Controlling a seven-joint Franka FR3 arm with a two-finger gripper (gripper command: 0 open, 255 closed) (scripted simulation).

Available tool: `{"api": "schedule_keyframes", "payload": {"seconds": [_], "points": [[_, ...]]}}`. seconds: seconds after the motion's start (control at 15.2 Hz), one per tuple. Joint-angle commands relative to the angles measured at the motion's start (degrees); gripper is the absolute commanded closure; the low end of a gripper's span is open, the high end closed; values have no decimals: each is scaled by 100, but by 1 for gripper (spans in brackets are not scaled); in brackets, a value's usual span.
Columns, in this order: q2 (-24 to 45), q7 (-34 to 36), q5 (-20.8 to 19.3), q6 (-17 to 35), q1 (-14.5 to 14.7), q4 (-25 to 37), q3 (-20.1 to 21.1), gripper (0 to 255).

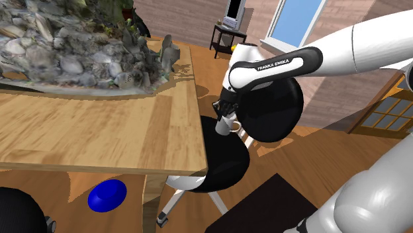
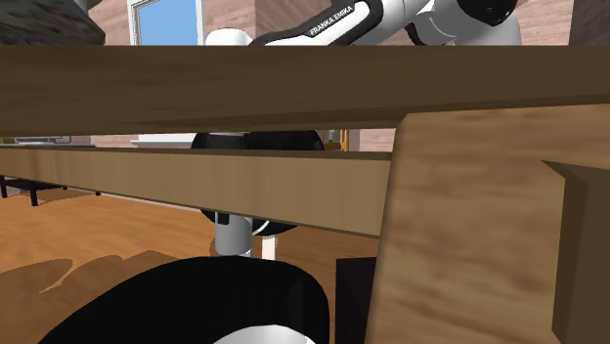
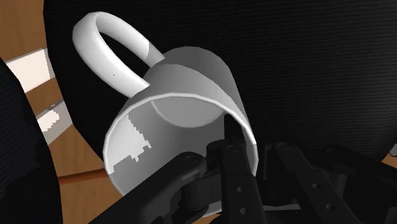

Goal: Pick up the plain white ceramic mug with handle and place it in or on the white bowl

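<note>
The picking-up half of the task looks done, or very nearly. The black two-finger hand [image 1: 228,116] is clenched on the plain white glossy mug with a loop handle [image 1: 234,126]. One of its fingers [image 3: 229,156] reaches inside the rim and the other lies outside the wall, so the wall is pinched between them. The mug is tilted, its mouth turned toward the wrist and its handle on the side away from the fingers. In the shoulder view it is off the edge of the light wooden bench [image 1: 99,126], at about three o'clock from the bench top. It hangs over the round black seat of a swivel chair [image 1: 222,162], and whether it is clear of that seat or touching it cannot be told. What is left, as a judgement, is the whole carry and the setting down. The one bowl-like thing to be made out is a shallow blue round dish [image 1: 107,194] on the wooden floor under the bench, at about seven o'clock from the mug and well apart from it. It is blue rather than white, so it is uncertain whether it is the target. Counted, there are one mug, one hand, one blue dish, one bench and two black chairs. There is also one heap of grey stones and shells [image 1: 73,46] on the bench at ten o'clock from the mug, and one small dark side table [image 1: 228,34] at twelve o'clock.
</note>
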Motion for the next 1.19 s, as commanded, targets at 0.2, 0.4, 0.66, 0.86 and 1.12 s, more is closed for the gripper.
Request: {"api": "schedule_keyframes", "payload": {"seconds": [0.2, 0.4, 0.66, 0.86, 1.12], "points": [[-162, -21, 23, -380, 3, 217, 2, 255], [-376, 378, 34, -443, 197, 52, 216, 255], [-592, 916, 70, -549, 452, -74, 524, 255], [-698, 1325, 104, -642, 643, -100, 765, 255], [-757, 1883, 142, -777, 915, -41, 1076, 255]]}}
